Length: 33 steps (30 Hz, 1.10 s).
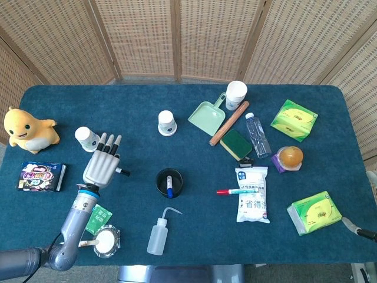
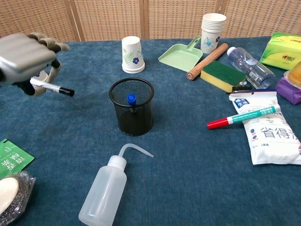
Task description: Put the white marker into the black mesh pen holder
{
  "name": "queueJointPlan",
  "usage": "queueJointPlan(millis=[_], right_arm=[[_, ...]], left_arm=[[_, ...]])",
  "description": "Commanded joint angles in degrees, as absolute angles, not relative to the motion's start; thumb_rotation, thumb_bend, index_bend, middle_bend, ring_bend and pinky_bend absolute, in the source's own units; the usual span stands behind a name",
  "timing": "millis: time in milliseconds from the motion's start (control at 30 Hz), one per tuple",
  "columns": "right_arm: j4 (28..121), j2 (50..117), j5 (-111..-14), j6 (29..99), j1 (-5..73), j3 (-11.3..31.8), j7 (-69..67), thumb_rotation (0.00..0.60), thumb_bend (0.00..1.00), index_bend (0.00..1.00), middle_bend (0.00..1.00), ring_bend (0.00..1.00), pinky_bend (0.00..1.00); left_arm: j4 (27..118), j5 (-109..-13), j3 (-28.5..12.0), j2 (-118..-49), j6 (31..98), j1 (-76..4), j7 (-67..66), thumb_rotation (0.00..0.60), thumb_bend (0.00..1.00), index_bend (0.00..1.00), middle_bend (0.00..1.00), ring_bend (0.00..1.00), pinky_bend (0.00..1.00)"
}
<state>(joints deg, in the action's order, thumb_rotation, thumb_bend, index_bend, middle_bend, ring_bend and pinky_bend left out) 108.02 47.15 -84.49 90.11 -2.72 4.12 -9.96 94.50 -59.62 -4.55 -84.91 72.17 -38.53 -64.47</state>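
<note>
My left hand (image 1: 101, 165) (image 2: 26, 59) holds the white marker (image 2: 51, 87), a thin white pen with a black cap, lifted off the table at the left. Its black tip (image 1: 123, 173) pokes out to the right of the hand. The black mesh pen holder (image 1: 169, 182) (image 2: 131, 107) stands upright to the right of the hand, with a blue-capped pen inside it. A gap of cloth lies between the marker tip and the holder. My right hand is not in either view.
A squeeze bottle (image 2: 106, 189) lies in front of the holder. An upturned paper cup (image 2: 132, 54) stands behind it. A red-capped marker (image 2: 242, 117) rests on a white packet at the right. A green packet (image 2: 10, 157) and foil dish (image 1: 106, 240) lie at the near left.
</note>
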Motion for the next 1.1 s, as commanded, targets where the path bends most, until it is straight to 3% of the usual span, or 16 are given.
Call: queueJointPlan(millis=[33, 500, 833, 1100], right_arm=[[108.0, 47.1, -84.5, 90.0, -2.7, 4.1, -10.0, 0.600, 0.00, 0.00, 0.00, 0.00, 0.00], [107.8, 46.9, -84.1, 90.2, -2.8, 4.3, -10.9, 0.600, 0.00, 0.00, 0.00, 0.00, 0.00], [107.4, 46.8, -84.1, 90.0, -2.7, 4.3, -11.9, 0.600, 0.00, 0.01, 0.00, 0.00, 0.00], [107.4, 46.7, -84.7, 90.0, -2.7, 4.1, -12.1, 0.600, 0.00, 0.01, 0.00, 0.00, 0.00]], left_arm=[[103.4, -63.4, -4.9, -79.4, 73.4, -41.5, -72.6, 0.600, 0.44, 0.58, 0.00, 0.00, 0.00], [114.7, -60.3, -6.4, -77.3, 74.1, -49.6, -95.6, 0.600, 0.43, 0.58, 0.00, 0.00, 0.00], [114.7, -57.8, -5.4, -80.6, 73.8, -54.7, -106.0, 0.600, 0.43, 0.58, 0.00, 0.00, 0.00], [109.6, -54.7, -2.6, -87.2, 73.3, -59.2, -115.1, 0.600, 0.44, 0.57, 0.00, 0.00, 0.00]])
